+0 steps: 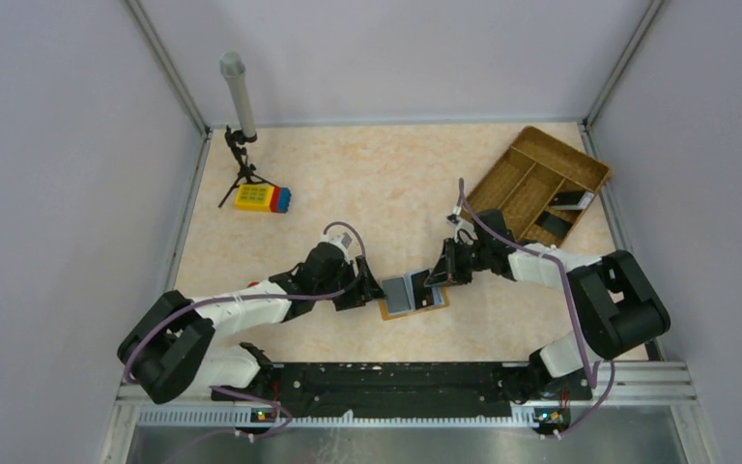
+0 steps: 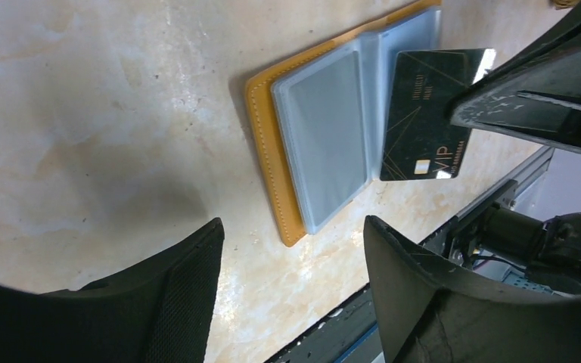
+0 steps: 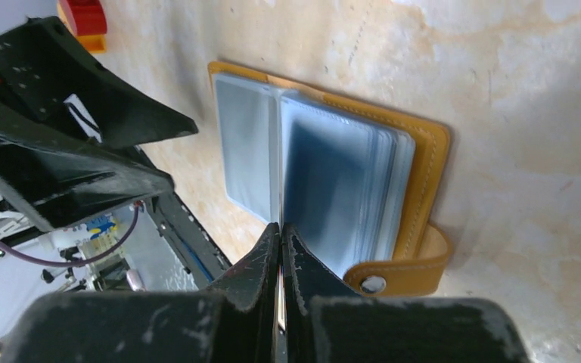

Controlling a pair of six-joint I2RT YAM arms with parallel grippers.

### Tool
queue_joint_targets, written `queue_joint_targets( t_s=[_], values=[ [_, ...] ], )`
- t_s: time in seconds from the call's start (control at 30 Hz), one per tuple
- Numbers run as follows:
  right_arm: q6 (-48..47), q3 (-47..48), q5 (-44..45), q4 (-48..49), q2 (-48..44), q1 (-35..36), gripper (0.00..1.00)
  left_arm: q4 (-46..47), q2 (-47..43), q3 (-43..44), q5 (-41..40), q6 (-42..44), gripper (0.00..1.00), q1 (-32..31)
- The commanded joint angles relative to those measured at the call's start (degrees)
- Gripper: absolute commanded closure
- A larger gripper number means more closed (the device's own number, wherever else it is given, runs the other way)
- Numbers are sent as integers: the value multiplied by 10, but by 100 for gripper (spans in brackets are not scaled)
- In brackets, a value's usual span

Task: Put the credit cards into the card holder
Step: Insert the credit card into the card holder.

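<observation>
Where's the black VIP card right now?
Left wrist view, upper right: the black card lies tilted over the open card holder's clear sleeves, one edge pinched by the right gripper.

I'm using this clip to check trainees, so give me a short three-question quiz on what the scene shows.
1. True or false: the card holder lies closed.
2. What do the right jaws grip? A the card holder; B a black card; C nothing.
3. Which arm's jaws stand open?
Key: 1 false, it lies open; 2 B; 3 the left jaws.
</observation>
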Motion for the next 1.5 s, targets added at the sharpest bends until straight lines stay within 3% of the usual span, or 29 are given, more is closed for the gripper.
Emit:
queue_joint_targets(
  t_s=[0.0, 0.43, 1.47],
  values=[
    [-11, 31, -30, 38, 18, -1, 100, 13, 25, 24, 1, 4, 31, -2],
    [14, 28, -54, 89, 52, -1, 100, 8, 65, 36, 11, 12, 41, -2],
    [15, 23, -2, 70, 109, 36, 100, 18, 95, 38, 25, 25, 60, -3]
  ],
)
